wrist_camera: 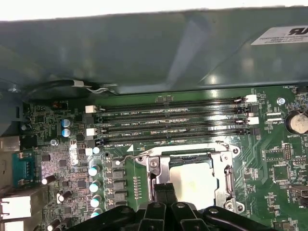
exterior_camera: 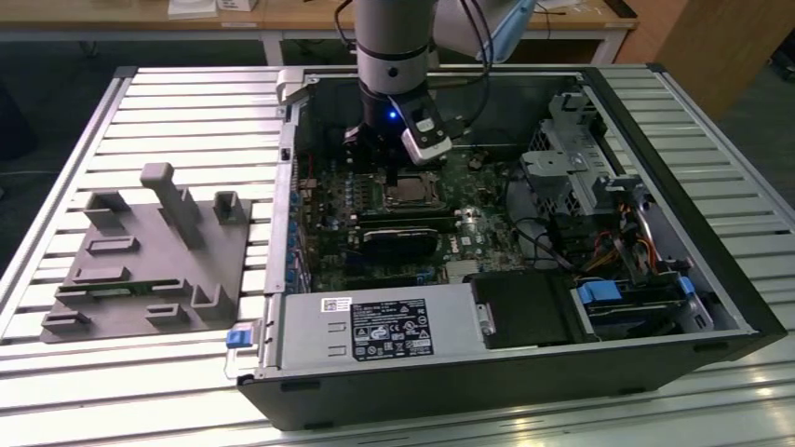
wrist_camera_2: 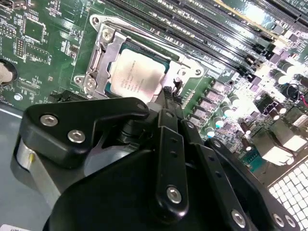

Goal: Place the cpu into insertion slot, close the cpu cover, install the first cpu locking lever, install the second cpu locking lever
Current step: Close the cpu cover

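we see the arm reaching down into the open computer case point(exterior_camera: 497, 396), which lies on a slatted metal table point(exterior_camera: 186, 121), and in the exterior view the gripper point(exterior_camera: 395, 175) hangs just above the insertion slot point(exterior_camera: 408, 196) in the middle of the green motherboard point(exterior_camera: 485, 233). a black graphics card point(exterior_camera: 400, 244) lies just beside the slot, and a grey fixture point(exterior_camera: 149, 270) sits on the table at the exterior view's left, well apart from the case. in both wrist views the cpu point(wrist_camera_2: 137, 77) lies flat inside the insertion slot point(wrist_camera_2: 144, 50), its pale metal face showing through the window of the cpu cover point(wrist_camera_2: 103, 50), which lies down over it. in the first wrist view we find the same cpu point(wrist_camera: 195, 183) framed by the cpu cover point(wrist_camera: 226, 180), with the long black memory slots point(wrist_camera: 168, 120) just beyond the insertion slot point(wrist_camera: 190, 161). the gripper point(wrist_camera: 164, 188) has its two black fingertips point(wrist_camera: 159, 190) drawn together side by side, and we can make out nothing between them. in the second wrist view the gripper point(wrist_camera_2: 167, 96) sits at the edge of the cover, near a corner of the cpu, and we cannot tell whether it touches the metal. a thin wire lever point(wrist_camera: 127, 155) runs along the slot's side nearest the memory slots; we cannot tell whether it is latched.
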{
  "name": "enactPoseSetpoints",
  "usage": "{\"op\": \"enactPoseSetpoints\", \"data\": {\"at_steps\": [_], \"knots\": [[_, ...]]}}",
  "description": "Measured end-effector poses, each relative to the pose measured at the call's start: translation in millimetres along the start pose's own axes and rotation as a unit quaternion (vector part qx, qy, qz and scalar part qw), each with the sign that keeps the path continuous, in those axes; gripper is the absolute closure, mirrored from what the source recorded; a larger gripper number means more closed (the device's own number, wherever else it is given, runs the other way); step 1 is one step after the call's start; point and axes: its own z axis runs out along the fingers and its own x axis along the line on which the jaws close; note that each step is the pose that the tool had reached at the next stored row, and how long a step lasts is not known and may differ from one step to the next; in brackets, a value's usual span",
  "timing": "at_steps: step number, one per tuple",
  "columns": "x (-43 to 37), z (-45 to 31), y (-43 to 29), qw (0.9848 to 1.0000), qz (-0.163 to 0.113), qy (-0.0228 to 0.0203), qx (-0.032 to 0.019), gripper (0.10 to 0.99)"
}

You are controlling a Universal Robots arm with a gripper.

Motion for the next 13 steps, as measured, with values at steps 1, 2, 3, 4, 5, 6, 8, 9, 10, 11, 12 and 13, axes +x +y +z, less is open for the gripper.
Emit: {"op": "enactPoseSetpoints", "data": {"at_steps": [1, 2, 3, 4, 5, 6, 8, 9, 10, 11, 12, 13], "knots": [[0.0, 0.0, 0.0, 1.0000, 0.000, 0.0000, 0.0000, 0.980], [0.0, 0.5, 0.1, 1.0000, 0.000, -0.0001, -0.0001, 0.980], [0.0, 1.2, 0.0, 1.0000, 0.000, 0.0000, 0.0000, 0.980], [0.1, 1.8, -0.1, 1.0000, 0.000, 0.0000, 0.0000, 0.980], [0.1, 2.3, -0.2, 1.0000, 0.000, 0.0000, 0.0000, 0.980], [0.1, 3.3, -0.2, 1.0000, 0.000, 0.0000, 0.0000, 0.980], [0.2, 3.8, -0.2, 1.0000, 0.000, 0.0000, 0.0000, 0.980], [0.2, 3.8, -0.2, 1.0000, 0.000, 0.0000, 0.0001, 0.980], [0.2, 3.8, -0.2, 1.0000, 0.000, 0.0000, 0.0001, 0.980], [-0.6, 3.9, -0.2, 1.0000, 0.000, 0.0000, 0.0000, 0.980], [-3.5, 4.1, 0.2, 1.0000, 0.000, 0.0000, 0.0000, 0.980], [-7.7, 4.3, 0.5, 1.0000, 0.000, 0.0001, 0.0000, 0.980]]}}
